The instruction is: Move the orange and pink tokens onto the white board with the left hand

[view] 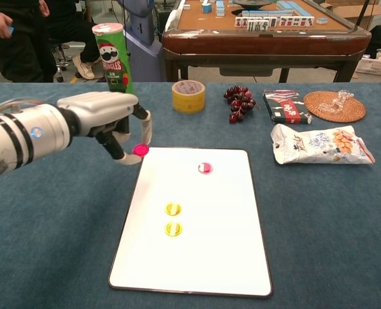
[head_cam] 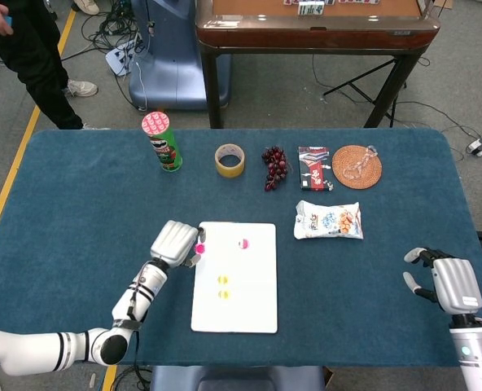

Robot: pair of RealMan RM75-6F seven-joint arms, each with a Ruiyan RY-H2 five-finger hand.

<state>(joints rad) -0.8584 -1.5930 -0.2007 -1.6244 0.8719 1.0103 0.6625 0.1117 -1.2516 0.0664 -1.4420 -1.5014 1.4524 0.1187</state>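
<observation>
My left hand is raised above the table at the white board's upper left edge. It pinches a pink token between thumb and a finger. On the board lie another pink token near the top and two orange-yellow tokens, one just below the other. My right hand rests at the table's right edge, fingers apart, holding nothing; the chest view does not show it.
Along the table's far side stand a green chips can, a tape roll, grapes, a dark packet, a woven coaster and a snack bag. A person stands at far left.
</observation>
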